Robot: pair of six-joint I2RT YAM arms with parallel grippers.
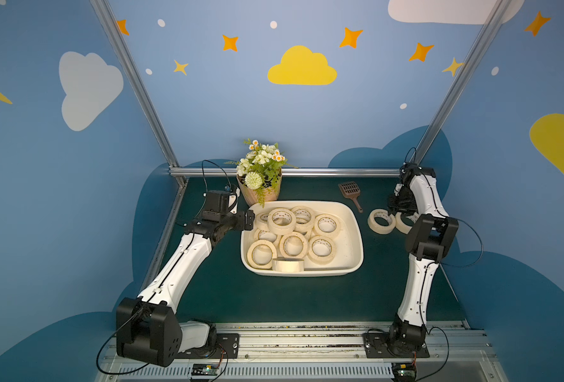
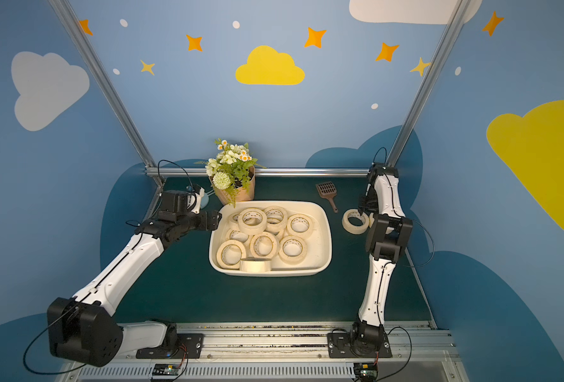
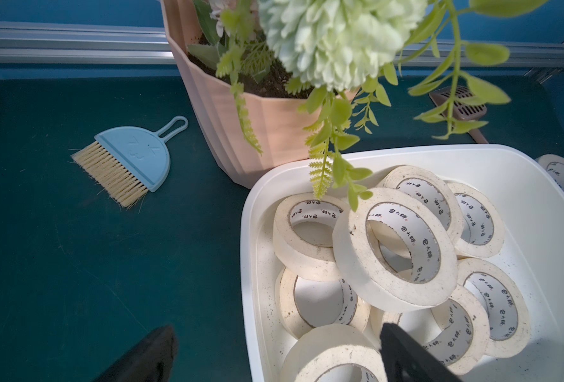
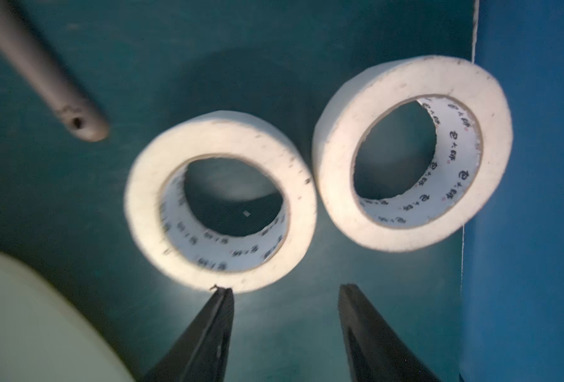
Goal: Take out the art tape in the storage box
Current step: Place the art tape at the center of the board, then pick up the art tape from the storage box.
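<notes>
Sitting heaped in the storage box are most of the art tape rolls, some lying flat, some leaning on their neighbours, and one standing on edge against the near wall. Two more rolls are lying flat on the green mat to the right of the box: one is showing whole in a top view, and the other is lying just beside it, half hidden behind my right arm from above but clear in my right wrist view. I am moving my right gripper quickly over the mat by these two rolls, jaws parted and gripping nothing, one fingertip sitting at the edge of the nearer roll; whether it is touching I cannot tell. I am holding my left gripper at the box's far left corner, jaws spread wide and empty, one finger hanging over the rolls inside and the other outside the rim. Behind the box a flower pot is standing close to the rim, its fronds drooping over the tape. A brown scoop is lying on the mat between the pot and the loose rolls, and a small blue brush is lying on the mat left of the pot.
</notes>
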